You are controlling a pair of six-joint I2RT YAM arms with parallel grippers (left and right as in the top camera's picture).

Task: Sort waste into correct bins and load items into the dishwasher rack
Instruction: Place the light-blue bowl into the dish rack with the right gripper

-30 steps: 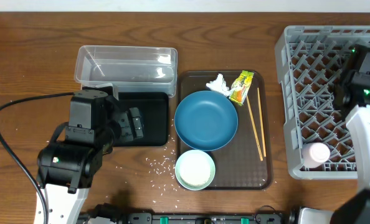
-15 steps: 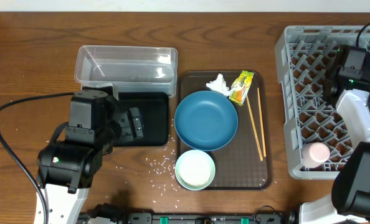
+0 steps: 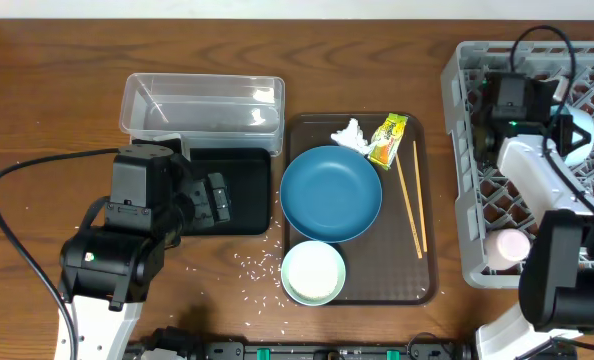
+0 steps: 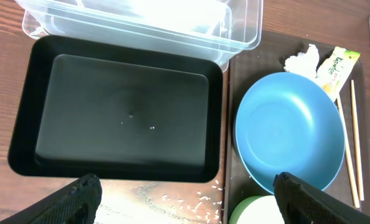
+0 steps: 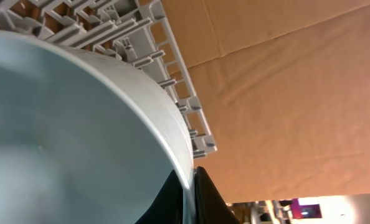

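Observation:
My right gripper is shut on the rim of the small white-and-light-blue bowl, held tilted over the grey dishwasher rack; the bowl shows in the overhead view. A pink cup lies in the rack. My left gripper is open and empty above the black tray, beside the clear tub. The blue bowl, pale green bowl, chopsticks, tissue and wrapper sit on the brown tray. Rice grains lie on the table.
The rack's grey lattice wall is close behind the held bowl. A black cable loops over the table at the left. Brown cardboard stands beyond the rack.
My right arm has swung left and toward the back of the rack, carrying the small bowl. The left arm and the things on the brown tray have not moved.

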